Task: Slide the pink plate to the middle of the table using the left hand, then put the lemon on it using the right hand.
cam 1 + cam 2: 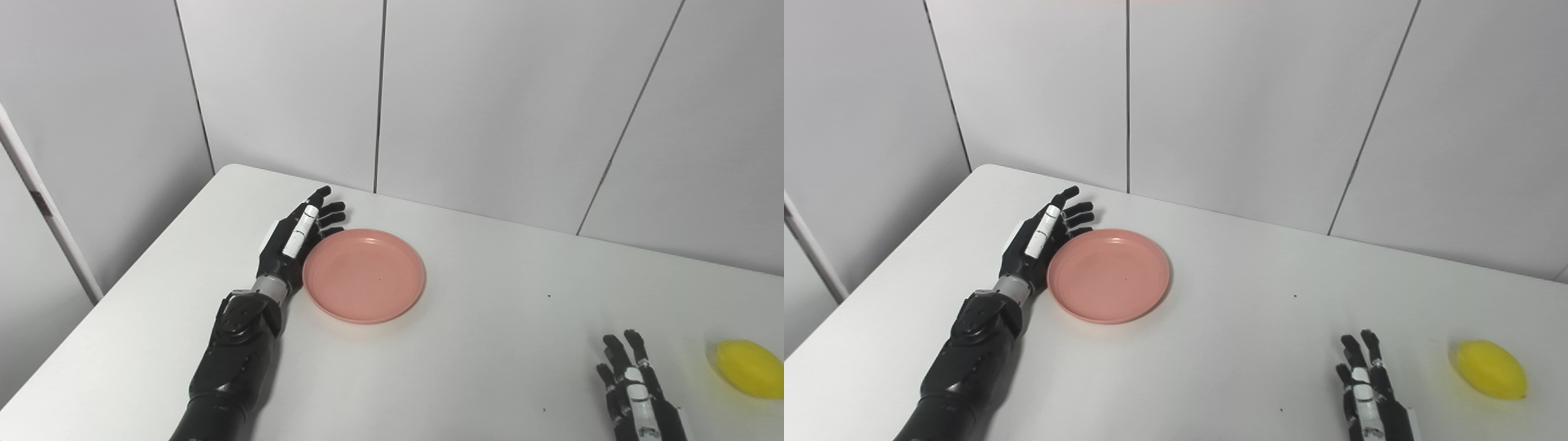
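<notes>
Left robot hand (294, 245) open, flat against pink plate (364, 275) rim; light, slick, push edge. Right robot hand (1366, 392) open near lemon (1491, 369).

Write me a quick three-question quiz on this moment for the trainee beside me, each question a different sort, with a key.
1. True or false: the lemon already lies on the pink plate.
2. Multiple choice: the left hand is A) lifting the plate off the table, B) open, set against the plate's left rim, C) closed around the lemon.
3. Fill in: the right hand rests open on the white table, with the lemon to its ____ side.

Key:
1. False; the plate holds nothing, and the lemon sits on the table near its right edge.
2. B.
3. Right; hand and lemon are apart.
</notes>
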`<control>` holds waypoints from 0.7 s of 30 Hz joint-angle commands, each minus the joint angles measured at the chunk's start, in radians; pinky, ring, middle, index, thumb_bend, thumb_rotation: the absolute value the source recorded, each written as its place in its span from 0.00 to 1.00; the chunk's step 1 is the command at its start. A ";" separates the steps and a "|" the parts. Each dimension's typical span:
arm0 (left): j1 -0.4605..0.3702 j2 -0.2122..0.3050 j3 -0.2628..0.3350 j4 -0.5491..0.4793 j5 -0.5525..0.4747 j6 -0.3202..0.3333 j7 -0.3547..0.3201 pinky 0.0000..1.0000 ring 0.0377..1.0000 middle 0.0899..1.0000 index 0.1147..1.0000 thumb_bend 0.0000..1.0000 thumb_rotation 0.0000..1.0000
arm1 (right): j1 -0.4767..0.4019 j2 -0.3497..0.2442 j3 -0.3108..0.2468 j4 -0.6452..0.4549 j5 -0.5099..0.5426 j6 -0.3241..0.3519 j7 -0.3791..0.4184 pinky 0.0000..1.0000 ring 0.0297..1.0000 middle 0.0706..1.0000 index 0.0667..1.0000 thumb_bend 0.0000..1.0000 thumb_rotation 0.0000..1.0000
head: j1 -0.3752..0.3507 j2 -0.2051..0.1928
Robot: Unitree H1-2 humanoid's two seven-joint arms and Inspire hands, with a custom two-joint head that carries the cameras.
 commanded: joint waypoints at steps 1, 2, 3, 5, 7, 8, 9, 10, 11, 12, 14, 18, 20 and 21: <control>0.028 -0.025 -0.016 0.044 0.015 0.042 0.002 0.69 0.76 0.73 0.79 0.76 0.73 | 0.033 0.023 0.013 0.029 0.011 -0.024 0.001 1.00 0.99 0.92 0.97 0.67 0.70 | 0.000 0.002; 0.028 -0.027 -0.018 0.044 0.016 0.041 0.001 0.68 0.76 0.73 0.79 0.77 0.73 | 0.033 0.023 0.013 0.029 0.010 -0.023 0.000 1.00 0.99 0.92 0.97 0.66 0.70 | 0.000 0.002; 0.028 -0.031 -0.019 0.040 0.017 0.044 0.004 0.68 0.76 0.73 0.79 0.77 0.73 | 0.032 0.023 0.013 0.030 0.011 -0.023 0.001 1.00 0.99 0.92 0.97 0.66 0.70 | 0.001 0.001; 0.028 -0.040 -0.019 0.036 0.015 0.050 0.006 0.69 0.76 0.74 0.80 0.76 0.73 | 0.032 0.023 0.013 0.032 0.009 -0.024 0.000 1.00 0.99 0.92 0.97 0.66 0.70 | 0.001 0.001; 0.030 -0.049 -0.022 0.032 0.017 0.054 0.010 0.69 0.76 0.74 0.81 0.76 0.74 | 0.031 0.023 0.013 0.034 0.007 -0.027 0.001 1.00 0.99 0.92 0.97 0.67 0.70 | 0.000 0.002; 0.030 -0.056 -0.025 0.032 0.022 0.055 0.014 0.69 0.76 0.74 0.81 0.76 0.74 | 0.030 0.023 0.013 0.034 0.009 -0.026 0.002 1.00 0.99 0.91 0.97 0.67 0.70 | -0.001 0.004; 0.031 -0.060 -0.026 0.031 0.025 0.056 0.017 0.69 0.76 0.74 0.82 0.77 0.75 | 0.030 0.024 0.013 0.034 0.011 -0.026 0.003 1.00 0.99 0.92 0.97 0.67 0.70 | -0.001 0.004; 0.030 -0.066 -0.028 0.036 0.028 0.054 0.021 0.69 0.76 0.74 0.82 0.77 0.75 | 0.030 0.025 0.013 0.033 0.011 -0.023 0.001 1.00 0.99 0.92 0.97 0.67 0.70 | -0.002 0.005; 0.029 -0.071 -0.028 0.040 0.030 0.052 0.023 0.70 0.76 0.73 0.82 0.78 0.75 | 0.030 0.025 0.012 0.032 0.010 -0.020 -0.001 1.00 0.99 0.91 0.97 0.66 0.70 | -0.002 0.005; 0.028 -0.077 -0.027 0.046 0.028 0.049 0.025 0.70 0.76 0.73 0.81 0.79 0.74 | 0.030 0.027 0.012 0.031 0.009 -0.018 -0.004 1.00 0.99 0.91 0.97 0.67 0.69 | -0.004 0.005; 0.029 -0.089 -0.027 0.051 0.028 0.046 0.029 0.69 0.75 0.72 0.78 0.78 0.74 | 0.030 0.028 0.013 0.029 0.006 -0.014 -0.007 1.00 0.98 0.91 0.97 0.67 0.69 | -0.005 0.005; 0.039 -0.104 -0.036 0.043 0.040 0.053 0.038 0.68 0.74 0.70 0.79 0.77 0.74 | 0.027 0.027 0.014 0.034 0.012 -0.019 -0.002 1.00 0.99 0.91 0.97 0.66 0.69 | -0.005 0.007; 0.046 -0.115 -0.043 0.038 0.056 0.054 0.058 0.66 0.73 0.69 0.77 0.78 0.74 | 0.025 0.027 0.015 0.036 0.011 -0.018 -0.003 1.00 0.99 0.91 0.97 0.67 0.68 | -0.005 0.006; 0.050 -0.123 -0.044 0.032 0.064 0.059 0.072 0.65 0.73 0.69 0.77 0.79 0.73 | 0.024 0.026 0.015 0.038 0.012 -0.019 -0.001 1.00 0.99 0.91 0.97 0.66 0.68 | -0.005 0.006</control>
